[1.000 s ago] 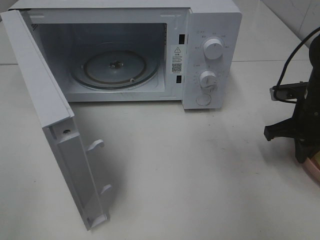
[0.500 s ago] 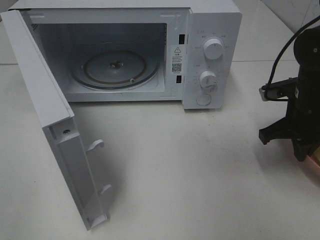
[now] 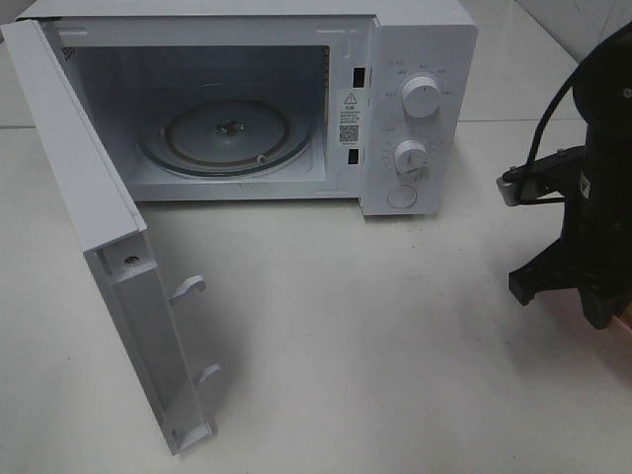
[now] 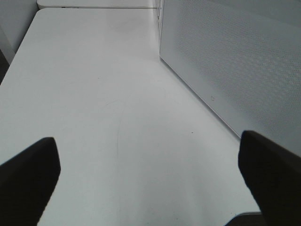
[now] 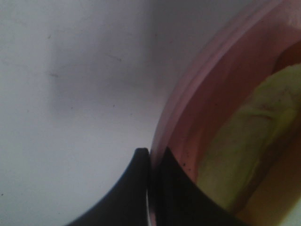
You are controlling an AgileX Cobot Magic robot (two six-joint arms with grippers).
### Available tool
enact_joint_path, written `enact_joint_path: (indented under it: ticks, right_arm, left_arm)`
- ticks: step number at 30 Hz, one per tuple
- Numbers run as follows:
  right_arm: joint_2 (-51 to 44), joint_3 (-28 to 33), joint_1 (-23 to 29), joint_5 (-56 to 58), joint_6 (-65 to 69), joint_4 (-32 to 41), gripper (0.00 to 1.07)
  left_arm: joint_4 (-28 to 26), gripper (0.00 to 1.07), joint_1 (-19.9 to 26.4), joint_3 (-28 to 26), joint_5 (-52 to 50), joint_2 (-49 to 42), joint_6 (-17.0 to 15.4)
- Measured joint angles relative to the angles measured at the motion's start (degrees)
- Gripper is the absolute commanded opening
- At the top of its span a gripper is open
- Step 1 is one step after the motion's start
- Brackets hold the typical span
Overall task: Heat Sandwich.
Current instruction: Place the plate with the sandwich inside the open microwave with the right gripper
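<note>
The sandwich (image 5: 244, 141) lies on a round pink plate (image 5: 188, 108); only its pale green-yellow edge shows, close up in the right wrist view. My right gripper (image 5: 151, 157) is shut on the plate's rim, one finger outside and one inside. In the high view the right arm (image 3: 592, 217) stands at the far right, with a sliver of the plate (image 3: 623, 324) below it; the sandwich is hidden there. The white microwave (image 3: 420, 109) stands at the back with its door (image 3: 109, 247) swung wide open and its glass turntable (image 3: 225, 133) bare. My left gripper (image 4: 149, 188) is open and empty above the table.
The open door juts toward the table's front left. Its meshed panel (image 4: 235, 61) is close beside my left gripper. The white tabletop (image 3: 375, 336) spreads between the microwave front and my right arm. A black cable (image 3: 553, 109) loops off the right arm.
My right arm has shifted left in the high view, toward the microwave side. The plate's edge stays at the right border. The left side has not changed.
</note>
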Motion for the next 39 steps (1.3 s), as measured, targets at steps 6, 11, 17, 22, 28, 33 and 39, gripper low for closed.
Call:
enact_joint_path:
  ticks: [6, 11, 17, 22, 28, 33, 39]
  right_arm:
    - [-5.79, 3.78, 5.21, 0.11, 0.00, 0.00, 0.00]
    - [-8.94, 5.56, 8.19, 0.63, 0.00, 0.00, 0.00]
    - [-11.69, 7.05, 13.24, 1.66, 0.00, 0.00, 0.00]
    - [-13.41, 7.22, 17.76, 1.66, 0.00, 0.00, 0.00]
    - [-13.98, 7.22, 23.89, 2.86, -0.29, -0.11, 0.00]
    - [-14.55, 7.22, 27.27, 2.86, -0.92, -0.40, 0.00]
    - [-14.61, 7.22, 32.14, 2.98, -2.75, -1.26, 0.00]
  left_arm:
    - [0.00, 0.98, 0.00, 0.00, 0.00, 0.00, 0.00]
    - [0.00, 0.98, 0.00, 0.00, 0.00, 0.00, 0.00]
    - [0.00, 0.98, 0.00, 0.00, 0.00, 0.00, 0.00]
    - [0.00, 0.98, 0.00, 0.00, 0.00, 0.00, 0.00]
    - [0.00, 0.98, 0.00, 0.00, 0.00, -0.06, 0.00]
    - [0.00, 0.98, 0.00, 0.00, 0.00, -0.06, 0.00]
    - [0.00, 0.98, 0.00, 0.00, 0.00, -0.06, 0.00]
